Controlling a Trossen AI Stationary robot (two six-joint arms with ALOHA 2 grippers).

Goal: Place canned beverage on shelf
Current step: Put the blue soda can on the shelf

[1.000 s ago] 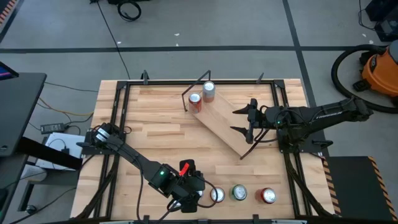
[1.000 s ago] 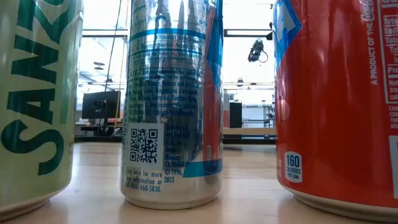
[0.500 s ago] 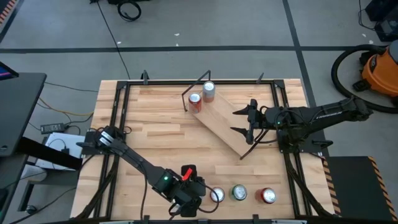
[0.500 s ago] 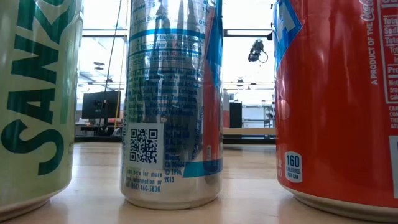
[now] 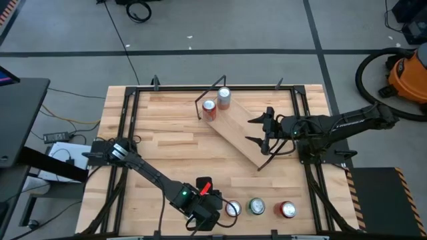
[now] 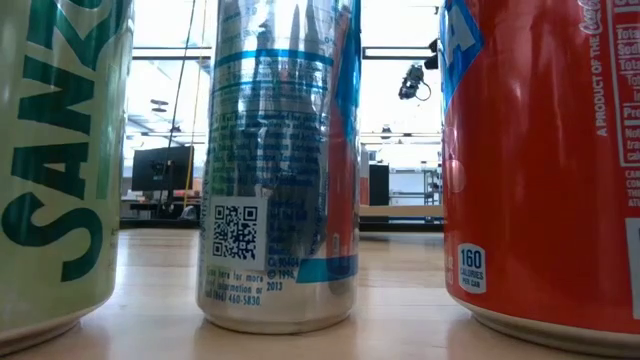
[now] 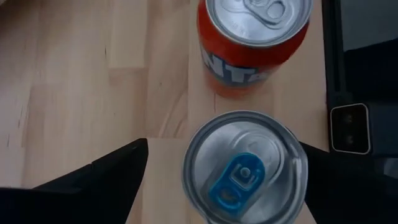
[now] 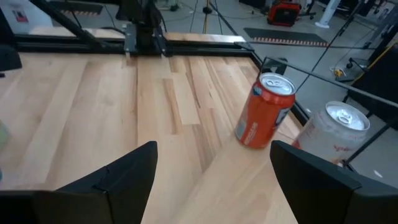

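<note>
A silver can with a blue tab (image 7: 245,168) stands on the tabletop near the near edge, and also shows in the low view (image 6: 280,170). My left gripper (image 7: 224,180) is open, with one finger on each side of this can; in the high view it (image 5: 224,208) hides the can. The shelf (image 5: 240,133) stands slantwise at the far right on black rod legs. An orange can (image 5: 209,109) and a white can (image 5: 223,98) stand on its far end. My right gripper (image 5: 262,131) is open and empty above the shelf's near end. My left gripper comes at the silver can slanting down from above. One finger (image 7: 336,174) lies right at the can's side wall (image 7: 303,163), but I cannot tell whether it touches. The other finger (image 7: 118,174) stands clear of the can. The can stands upright on the table.
A green-topped can (image 5: 256,207) and a red can (image 5: 288,210) stand in a row to the right of the silver one. An orange can (image 7: 255,43) stands close beyond it in the left wrist view. The table's black frame (image 7: 333,56) runs along the near edge.
My left gripper has gone toward the table's near edge and down around the silver can. In the low view the silver can has shifted slightly sideways and stays upright.
</note>
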